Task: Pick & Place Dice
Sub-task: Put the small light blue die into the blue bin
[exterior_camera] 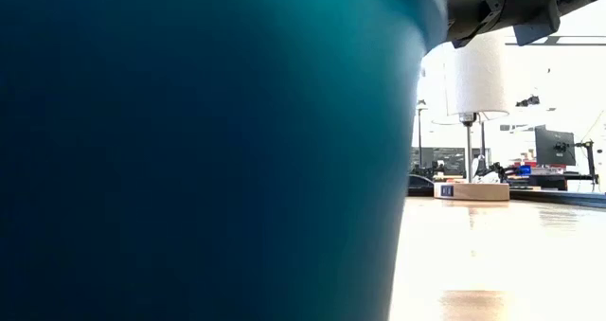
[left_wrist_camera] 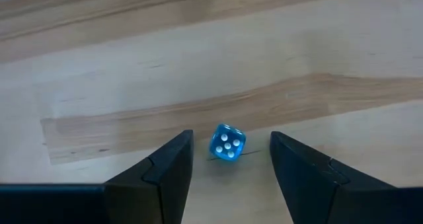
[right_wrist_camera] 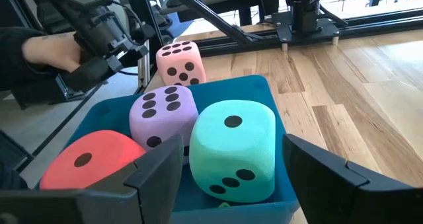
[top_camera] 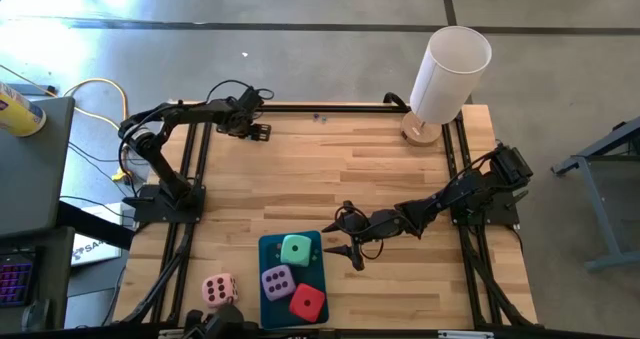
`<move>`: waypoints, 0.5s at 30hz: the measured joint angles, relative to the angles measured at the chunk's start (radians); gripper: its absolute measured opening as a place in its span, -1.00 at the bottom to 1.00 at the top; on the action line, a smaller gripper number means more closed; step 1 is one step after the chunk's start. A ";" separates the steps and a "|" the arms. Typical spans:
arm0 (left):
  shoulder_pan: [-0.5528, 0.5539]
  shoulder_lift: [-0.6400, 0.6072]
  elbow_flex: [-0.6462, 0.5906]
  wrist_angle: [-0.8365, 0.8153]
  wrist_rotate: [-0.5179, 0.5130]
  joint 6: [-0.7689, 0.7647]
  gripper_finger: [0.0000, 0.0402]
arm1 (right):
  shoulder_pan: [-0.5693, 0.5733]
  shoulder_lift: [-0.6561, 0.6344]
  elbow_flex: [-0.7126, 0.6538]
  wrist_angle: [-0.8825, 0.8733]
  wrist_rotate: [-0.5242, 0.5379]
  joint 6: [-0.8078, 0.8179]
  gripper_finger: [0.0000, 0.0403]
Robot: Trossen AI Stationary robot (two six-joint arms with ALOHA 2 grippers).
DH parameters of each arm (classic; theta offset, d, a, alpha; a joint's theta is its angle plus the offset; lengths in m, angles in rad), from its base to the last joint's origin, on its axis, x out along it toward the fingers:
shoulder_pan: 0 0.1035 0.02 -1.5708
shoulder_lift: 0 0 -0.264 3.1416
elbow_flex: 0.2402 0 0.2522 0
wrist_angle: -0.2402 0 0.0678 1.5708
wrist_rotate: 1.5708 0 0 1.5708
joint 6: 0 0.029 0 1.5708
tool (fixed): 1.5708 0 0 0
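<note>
Working across the table from left to right, in label form:

Left gripper (top_camera: 262, 132): moving slowly at the far left corner, fingers apart over bare wood; a small blue die (left_wrist_camera: 227, 143) lying between the fingers in the left wrist view, untouched.

Pink die (top_camera: 219, 290): alone on the table (top_camera: 300, 179), just beside the tray's left edge; likely the one left to place.

Teal tray (top_camera: 266, 247): at the near edge, holding three dice.

Lilac die (top_camera: 277, 280): in the tray, middle left.

Red die (top_camera: 307, 301): in the tray, nearest corner.

Mint green die (top_camera: 296, 249): in the tray, far end, directly ahead of the right fingers.

Right gripper (top_camera: 344, 250): just beside the tray's right edge, fingers apart, holding nothing.

Step, by judgement: either just after a release or lining up on the mint die; cannot tell which.

Doing it well: keep the fingers wide, centre on opposite flat faces, squeeze lightly since foam gives, lift clear of the tray wall before travelling.
</note>
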 joint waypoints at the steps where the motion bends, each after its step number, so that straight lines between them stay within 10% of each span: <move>1: 0.000 0.000 0.000 0.001 0.000 0.000 -0.04 | 0.000 0.000 0.000 -0.003 0.000 0.000 0.24; 15: 0.000 0.000 0.000 0.006 -0.009 0.002 -0.10 | 0.000 0.000 0.000 -0.006 0.003 -0.007 0.24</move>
